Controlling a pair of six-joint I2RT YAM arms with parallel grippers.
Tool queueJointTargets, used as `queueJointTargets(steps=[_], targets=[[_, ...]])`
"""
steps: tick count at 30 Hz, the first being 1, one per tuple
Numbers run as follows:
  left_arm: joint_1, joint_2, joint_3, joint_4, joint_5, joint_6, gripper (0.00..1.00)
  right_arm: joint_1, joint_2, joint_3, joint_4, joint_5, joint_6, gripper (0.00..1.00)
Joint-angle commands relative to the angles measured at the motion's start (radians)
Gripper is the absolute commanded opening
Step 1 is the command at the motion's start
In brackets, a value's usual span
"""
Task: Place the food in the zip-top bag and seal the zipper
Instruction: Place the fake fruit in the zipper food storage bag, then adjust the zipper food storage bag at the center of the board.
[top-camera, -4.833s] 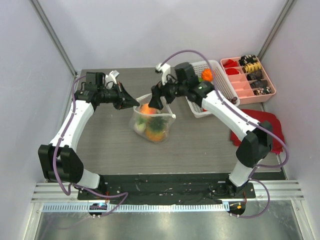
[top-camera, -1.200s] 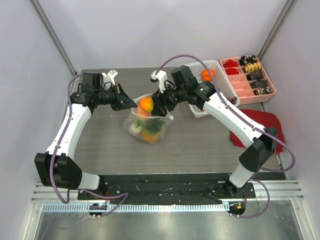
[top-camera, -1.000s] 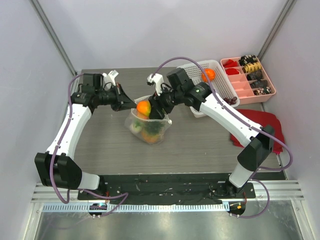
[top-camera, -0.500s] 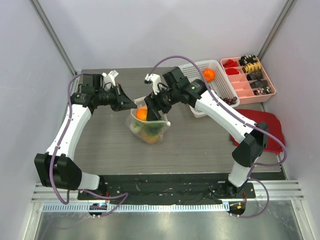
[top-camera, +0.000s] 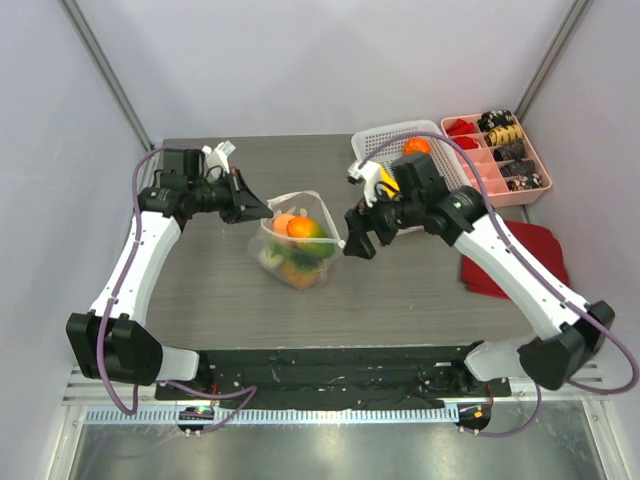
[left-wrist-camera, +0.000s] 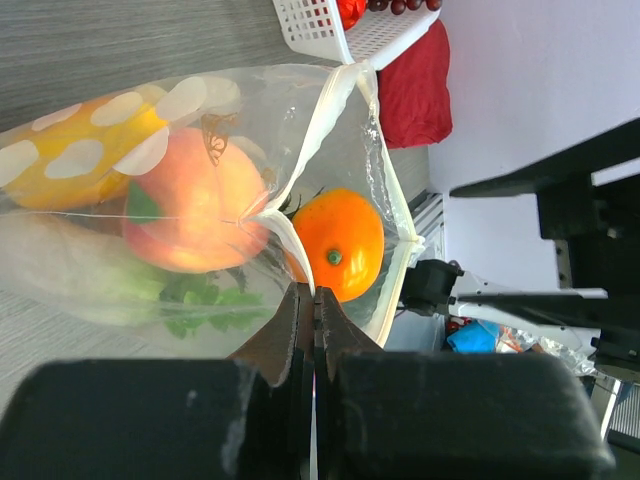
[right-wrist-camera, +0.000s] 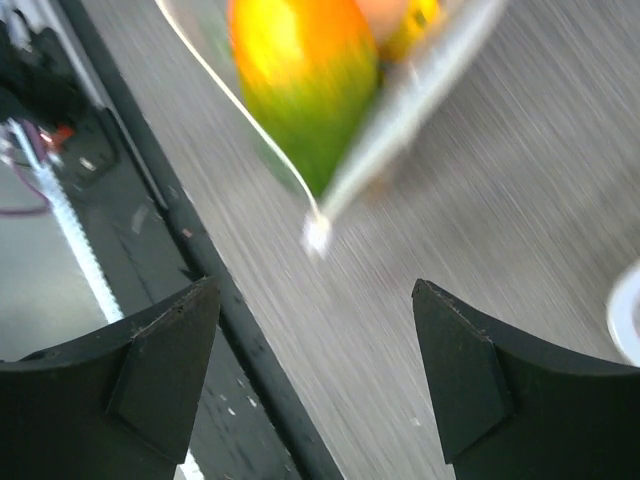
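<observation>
Fingers (left-wrist-camera: 265, 345) of the left gripper (top-camera: 262, 210) pinched flat together on a fold of the zip-top bag (top-camera: 322, 205) at its mouth edge, holding that side up. Spread wide with nothing between them, fingers (right-wrist-camera: 165, 370) of the right gripper (top-camera: 358, 242), just beside the bag's right corner and clear of it in the wrist view. Bag standing near the middle of the table (top-camera: 200, 280), between the two grippers, mouth gaping upward, zipper (left-wrist-camera: 330, 110) unsealed. Inside, the food (top-camera: 300, 235): an orange fruit (left-wrist-camera: 340, 245) at the top beside a pink peach (left-wrist-camera: 195, 215), a yellow piece (left-wrist-camera: 70, 150) against the dotted wall, green leaves (left-wrist-camera: 200, 300) lower down, an orange-to-green fruit (right-wrist-camera: 305, 70) near the right corner. Off to the right, a white mesh basket (top-camera: 390, 131) with one more orange item (top-camera: 415, 147) in it, then a pink compartment tray (top-camera: 500, 185) and a red cloth (top-camera: 525, 250).
</observation>
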Motion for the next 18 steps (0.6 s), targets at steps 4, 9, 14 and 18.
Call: queueJointTargets(steps=[4,9,14,18], targets=[[-0.001,-0.039,-0.008,0.037,0.032,0.006,0.0,-0.056,-0.315,-0.409,0.482,-0.025,-0.188,0.81],[0.0,-0.04,-0.006,0.038,0.031,0.009,0.0,-0.057,-0.356,-0.635,0.892,-0.064,-0.135,0.66],[0.001,-0.034,0.008,0.021,0.023,0.015,0.0,-0.056,-0.302,-0.707,1.046,-0.093,-0.124,0.64],[0.001,-0.031,0.008,0.017,0.023,0.015,0.0,-0.051,-0.27,-0.72,1.118,-0.128,-0.129,0.61]])
